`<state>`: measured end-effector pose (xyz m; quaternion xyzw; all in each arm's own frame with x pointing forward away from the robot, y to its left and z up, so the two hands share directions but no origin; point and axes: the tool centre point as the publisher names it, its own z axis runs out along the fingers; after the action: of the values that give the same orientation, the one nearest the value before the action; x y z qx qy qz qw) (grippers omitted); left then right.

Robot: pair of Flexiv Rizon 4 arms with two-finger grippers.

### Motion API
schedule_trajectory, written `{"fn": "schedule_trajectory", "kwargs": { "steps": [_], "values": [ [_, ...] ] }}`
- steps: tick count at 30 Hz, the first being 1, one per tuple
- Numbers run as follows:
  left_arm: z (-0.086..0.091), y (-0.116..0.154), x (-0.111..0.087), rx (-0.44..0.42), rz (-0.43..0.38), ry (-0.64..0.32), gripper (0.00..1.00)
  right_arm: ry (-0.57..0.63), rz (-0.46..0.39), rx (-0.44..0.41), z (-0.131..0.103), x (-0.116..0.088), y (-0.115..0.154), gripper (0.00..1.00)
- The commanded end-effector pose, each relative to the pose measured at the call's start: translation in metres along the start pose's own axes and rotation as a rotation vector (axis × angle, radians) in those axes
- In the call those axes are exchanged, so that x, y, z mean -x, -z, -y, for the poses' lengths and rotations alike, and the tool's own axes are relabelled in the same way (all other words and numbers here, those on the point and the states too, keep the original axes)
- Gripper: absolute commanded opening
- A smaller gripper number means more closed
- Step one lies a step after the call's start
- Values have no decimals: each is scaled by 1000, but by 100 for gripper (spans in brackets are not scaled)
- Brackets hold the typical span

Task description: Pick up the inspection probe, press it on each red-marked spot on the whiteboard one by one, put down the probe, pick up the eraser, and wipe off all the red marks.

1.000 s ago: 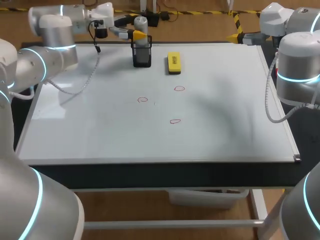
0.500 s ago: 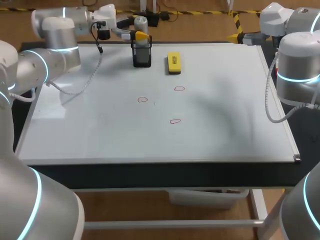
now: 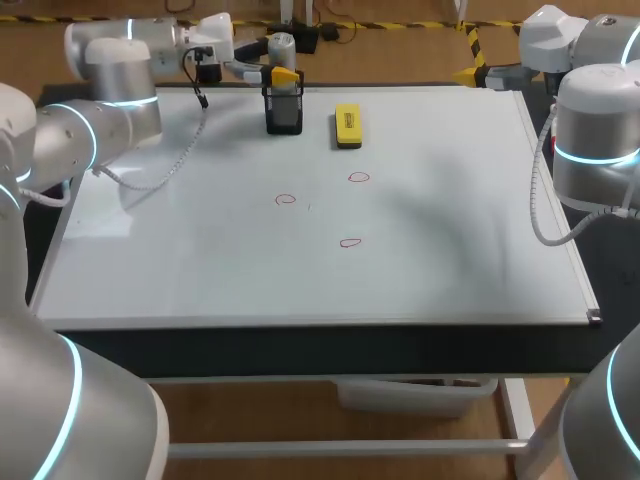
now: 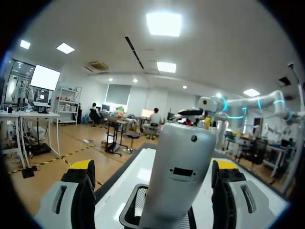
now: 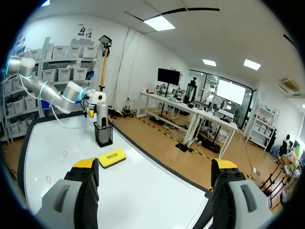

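- Left fingers (image 3: pixel 279 71): spread wide on either side of the probe (image 4: pixel 180 171), with a gap on both sides in the wrist view. They hold nothing.
- Probe: stands upright in the black mesh holder (image 3: pixel 284 112), at the far edge of the whiteboard (image 3: pixel 450 220), left of centre.
- Risk 1: if the fingers close off-centre, one finger lands first and shoves the probe sideways. That tilts it against the holder rim, or tips the holder.
- Risk 2: the probe shell looks smooth and rounded. A high or light grip could slip on the lift.
- Risk 3: if the probe binds in the mesh, the holder may come up with it and then drop.
- Cable (image 3: pixel 190 130) on the left arm hangs over the board left of the holder. It could snag or drag when the arm swings toward the marks.
- Eraser (image 3: pixel 347 126): lies flat just right of the holder, not touching it. A tipped holder or a low swing would knock it.
- Marks (image 3: pixel 349 242): three red rings mid-board, well apart from the holder, on the near side. A tilted press or sliding contact would smear them.
- In the way: only the holder rim and the eraser sit close to the lift path.
- Right fingers (image 3: pixel 466 73): wide open and empty, off by the far right corner, well apart from everything else.
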<state>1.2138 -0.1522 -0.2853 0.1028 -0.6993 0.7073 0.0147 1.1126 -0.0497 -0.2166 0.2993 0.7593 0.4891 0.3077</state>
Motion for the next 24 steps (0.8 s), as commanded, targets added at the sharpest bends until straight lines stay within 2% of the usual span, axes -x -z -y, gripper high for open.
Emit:
{"fn": "schedule_trajectory", "kwargs": {
  "steps": [1, 3, 6, 7, 9, 11, 24],
  "values": [
    [-3, 1, 7, -3, -298, 3, 100, 0, -1, -2, 0, 0, 0, 100],
    [-4, 2, 7, -3, -301, 3, 86, 0, -1, -2, 0, 0, 0, 100],
    [-3, 3, 6, -3, -307, 1, 45, 0, -1, -2, 0, 0, 0, 100],
    [-3, 3, 6, -3, -309, -1, 40, 0, -1, -2, 0, 0, 0, 100],
    [-3, 4, 5, -2, -311, -3, 16, 0, -1, -2, 0, 0, 0, 100],
    [-2, 5, 5, -1, -315, -6, 0, 0, -1, -2, 0, 0, 0, 100],
    [9, 9, -7, -4, -343, -45, 0, 0, -1, -2, 0, 0, 0, 100]
  ]
}}
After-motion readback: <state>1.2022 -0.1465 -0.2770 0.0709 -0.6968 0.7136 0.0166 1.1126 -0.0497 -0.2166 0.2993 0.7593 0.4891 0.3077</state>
